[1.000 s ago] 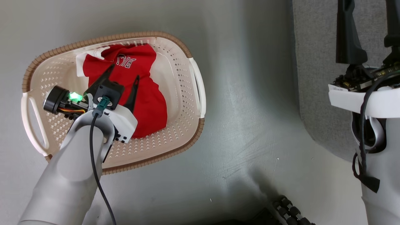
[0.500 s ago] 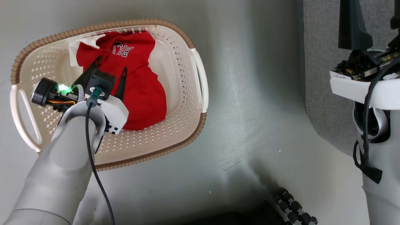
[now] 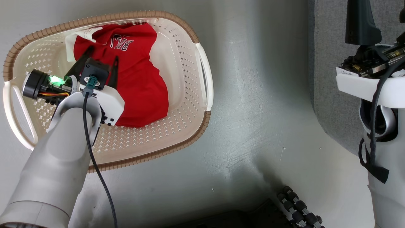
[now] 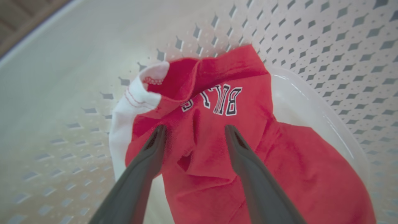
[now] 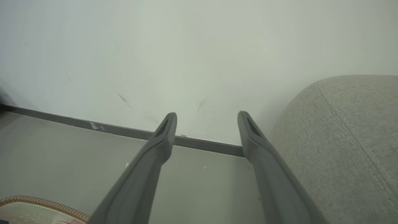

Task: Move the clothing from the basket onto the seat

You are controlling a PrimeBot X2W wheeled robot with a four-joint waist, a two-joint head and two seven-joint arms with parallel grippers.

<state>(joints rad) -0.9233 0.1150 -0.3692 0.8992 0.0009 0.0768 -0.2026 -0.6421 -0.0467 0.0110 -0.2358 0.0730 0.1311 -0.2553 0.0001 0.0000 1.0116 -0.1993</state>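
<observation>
We see the clothing [image 3: 142, 85] lying crumpled inside the basket [image 3: 185, 95], pushed toward the far wall with its lettering [image 4: 214, 99] facing up and a white collar [image 4: 133, 99] folded out at one side. The basket stands on the floor [image 3: 253, 110], and the seat [image 5: 342, 140] is off to the robot's right, well apart from it. We judge the fabric soft, light and limp: it will not keep its shape, it will hang and trail once it is raised, and it is neither fragile nor slippery. A pinch on one flat layer could slide off, so we would take hold at the raised fold [image 4: 194, 137] just below the lettering, where several layers bunch together and both pads can bite. The left gripper [image 4: 195, 130] hangs right there with its fingers spread wide on either side of that fold; we cannot tell whether the tips touch the cloth, and nothing is held. The right gripper [image 5: 207, 116] is also spread wide and holds nothing, pointing at the foot of the wall [image 5: 186, 46] beside the seat. Counting, we find one red shirt in view, and we cannot tell whether another lies under it; there is one basket with two side handles, one seat, and two grippers.
</observation>
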